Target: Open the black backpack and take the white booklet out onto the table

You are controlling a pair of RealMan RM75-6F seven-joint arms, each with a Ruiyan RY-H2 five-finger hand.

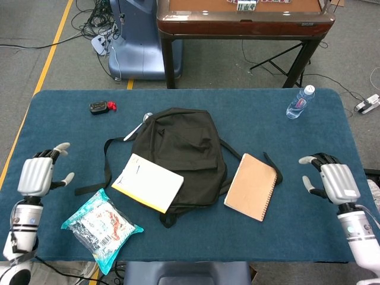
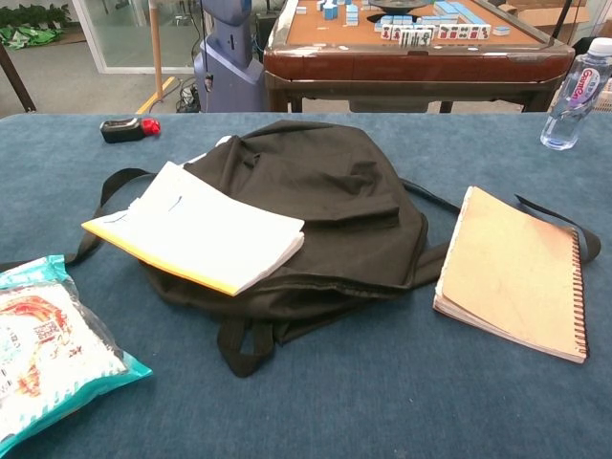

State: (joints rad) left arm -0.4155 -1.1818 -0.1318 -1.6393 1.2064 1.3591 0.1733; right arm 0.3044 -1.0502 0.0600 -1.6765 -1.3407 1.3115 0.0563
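Observation:
The black backpack point(image 1: 181, 151) point(image 2: 325, 206) lies flat in the middle of the blue table. The white booklet point(image 1: 148, 181) point(image 2: 196, 228), yellow along its lower edge, rests on the backpack's left front corner, partly overhanging it. My left hand point(image 1: 37, 176) hovers at the table's far left edge, fingers apart, holding nothing. My right hand point(image 1: 333, 181) is at the far right edge, fingers spread and empty. Neither hand shows in the chest view.
A brown spiral notebook point(image 1: 252, 186) point(image 2: 514, 273) lies right of the backpack. A snack packet point(image 1: 101, 228) point(image 2: 43, 349) sits front left. A water bottle point(image 1: 300, 102) point(image 2: 575, 94) stands back right, a small black-and-red object point(image 1: 101, 107) point(image 2: 124, 129) back left. A silver spoon handle point(image 1: 136, 127) pokes out beside the backpack.

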